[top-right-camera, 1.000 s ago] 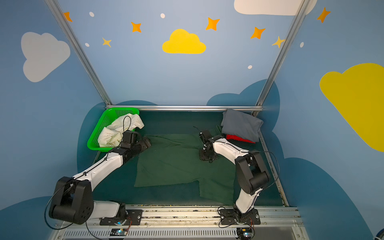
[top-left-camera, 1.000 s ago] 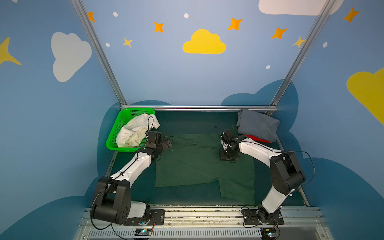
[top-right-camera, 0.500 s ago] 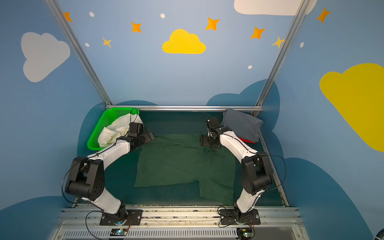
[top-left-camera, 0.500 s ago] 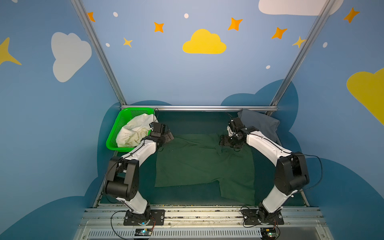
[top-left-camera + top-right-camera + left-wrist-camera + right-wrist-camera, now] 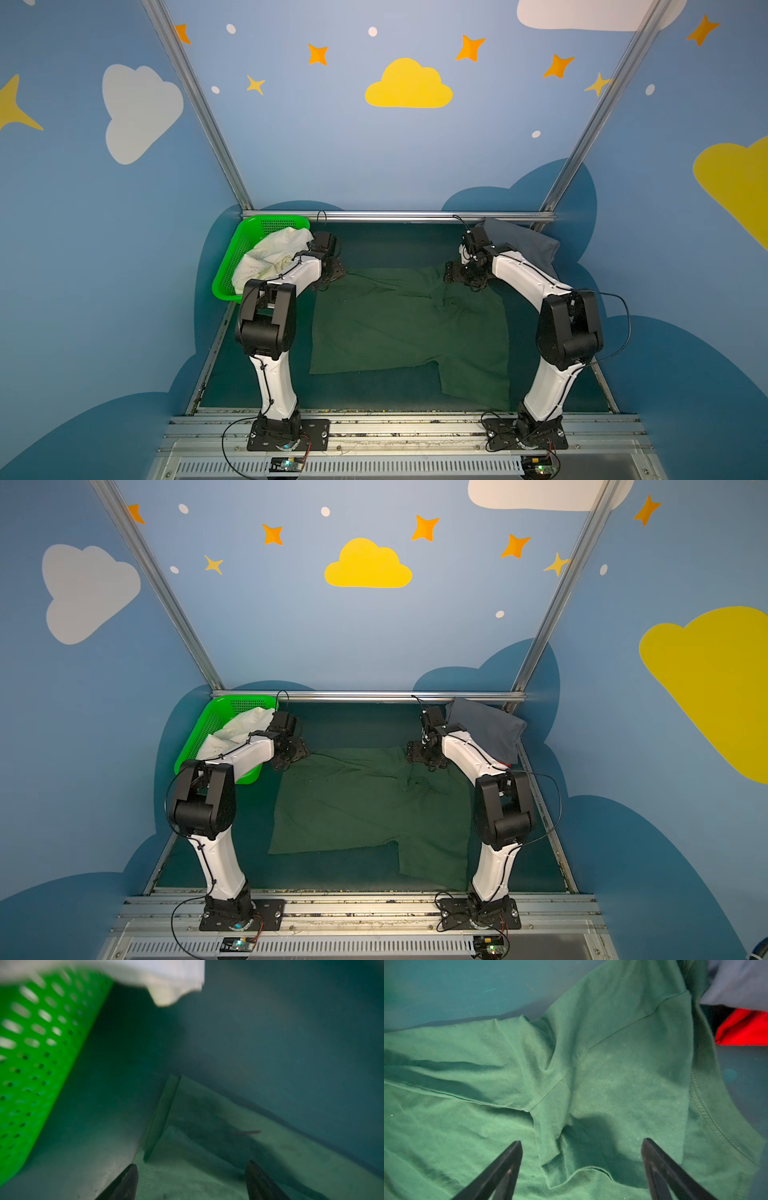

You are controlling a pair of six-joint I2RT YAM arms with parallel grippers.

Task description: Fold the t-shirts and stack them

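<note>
The dark green t-shirt [image 5: 407, 328] [image 5: 370, 808] lies spread on the mat, rumpled at its far right corner. My left gripper [image 5: 334, 270] [image 5: 192, 1167] is open and low over the shirt's far left corner [image 5: 207, 1126]. Over the bunched folds [image 5: 571, 1084] at the far right corner my right gripper [image 5: 455, 274] [image 5: 581, 1142] stands open too, holding nothing. A folded grey t-shirt [image 5: 523, 245] [image 5: 737, 980] sits at the back right on top of the red t-shirt [image 5: 745, 1028]. The cream-white t-shirt [image 5: 270, 257] [image 5: 166, 985] is heaped in the basket.
The bright green perforated basket [image 5: 237, 253] [image 5: 31, 1064] stands at the back left, close beside my left wrist. A metal rail [image 5: 395, 216] runs along the back edge of the teal mat [image 5: 395, 245]. Both arm bases are bolted at the front edge.
Both grippers have moved toward the back, to the green shirt's far corners. The right gripper's jaws have widened. The shirt lies where it was.
</note>
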